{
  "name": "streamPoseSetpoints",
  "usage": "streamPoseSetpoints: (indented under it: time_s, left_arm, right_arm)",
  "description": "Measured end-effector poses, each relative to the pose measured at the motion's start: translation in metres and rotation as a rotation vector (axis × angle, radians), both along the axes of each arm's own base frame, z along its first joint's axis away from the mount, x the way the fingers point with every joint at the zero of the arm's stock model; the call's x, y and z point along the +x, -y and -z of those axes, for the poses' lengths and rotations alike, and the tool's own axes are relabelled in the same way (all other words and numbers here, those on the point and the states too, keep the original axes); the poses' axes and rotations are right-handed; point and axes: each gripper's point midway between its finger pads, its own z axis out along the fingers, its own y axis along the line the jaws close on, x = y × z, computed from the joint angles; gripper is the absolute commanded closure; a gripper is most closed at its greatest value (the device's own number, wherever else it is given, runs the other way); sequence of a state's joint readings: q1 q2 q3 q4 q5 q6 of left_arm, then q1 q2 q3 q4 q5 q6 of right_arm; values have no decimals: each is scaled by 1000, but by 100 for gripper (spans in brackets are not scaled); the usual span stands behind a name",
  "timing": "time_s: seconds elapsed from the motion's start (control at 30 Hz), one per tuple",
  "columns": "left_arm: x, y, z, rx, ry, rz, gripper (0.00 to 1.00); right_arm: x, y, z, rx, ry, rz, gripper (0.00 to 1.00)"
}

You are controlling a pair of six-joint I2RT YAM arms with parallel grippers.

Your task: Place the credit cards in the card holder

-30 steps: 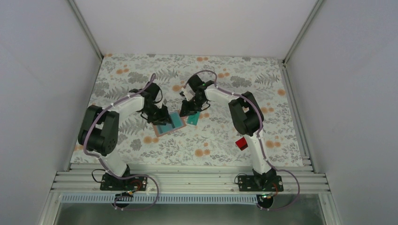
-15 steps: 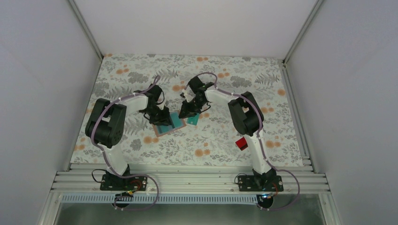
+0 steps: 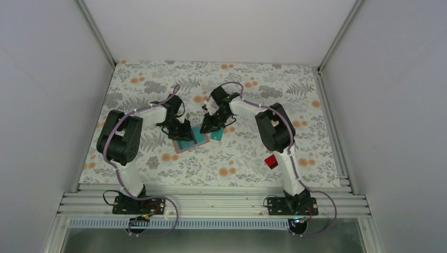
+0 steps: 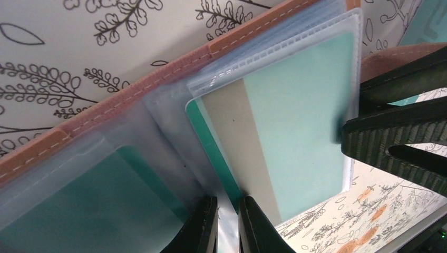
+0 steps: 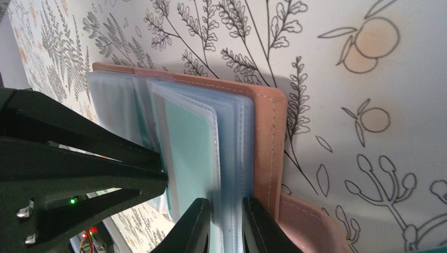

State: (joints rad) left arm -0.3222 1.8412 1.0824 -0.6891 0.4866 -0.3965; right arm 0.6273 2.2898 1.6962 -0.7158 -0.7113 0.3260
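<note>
From left wrist alone: beige stripe on teal card inside card holder.

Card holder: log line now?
tan-brown leather card holder open | left gripper shut on clear sleeve | right gripper part open at sleeve stack

Left pincer now tight on card holder
</note>
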Motion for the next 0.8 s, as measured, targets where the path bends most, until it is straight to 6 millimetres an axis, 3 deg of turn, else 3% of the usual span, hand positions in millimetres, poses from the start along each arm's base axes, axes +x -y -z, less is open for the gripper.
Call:
streamPoseSetpoints:
  time_s: [0.47,0.8]
  left_arm:
    - [0,0,1,-2,2,10,90]
    - [0,-1,-2,9,8,12,90]
  right_arm:
    - [-6,-19,-18,71,-10,-35,86]
    - [-8,-31,-30,98,-2,-54,82]
